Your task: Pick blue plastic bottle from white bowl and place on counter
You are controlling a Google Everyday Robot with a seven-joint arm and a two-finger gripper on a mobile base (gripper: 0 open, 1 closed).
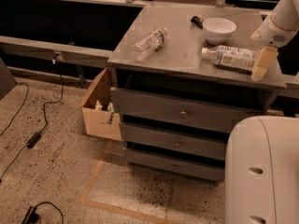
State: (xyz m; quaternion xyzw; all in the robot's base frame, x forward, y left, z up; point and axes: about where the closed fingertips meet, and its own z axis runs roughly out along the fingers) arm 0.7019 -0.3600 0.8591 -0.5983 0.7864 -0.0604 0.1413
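Note:
The blue plastic bottle (230, 58) lies on its side on the grey counter (182, 50), cap pointing left, in front of the white bowl (219, 29). The bowl is empty and stands upright at the back right. My gripper (258, 71) reaches in from the right edge and is open at the bottle's base end. One pale finger (261, 62) covers that end, and the other is visible beyond it. The bottle looks to be resting on the counter.
A smaller clear bottle without a label (148, 44) lies at the counter's left middle. A small dark object (196, 21) sits left of the bowl. An open cardboard box (99, 108) stands on the floor left of the drawers. My white base (261, 171) fills the lower right. Cables (35, 136) lie on the floor.

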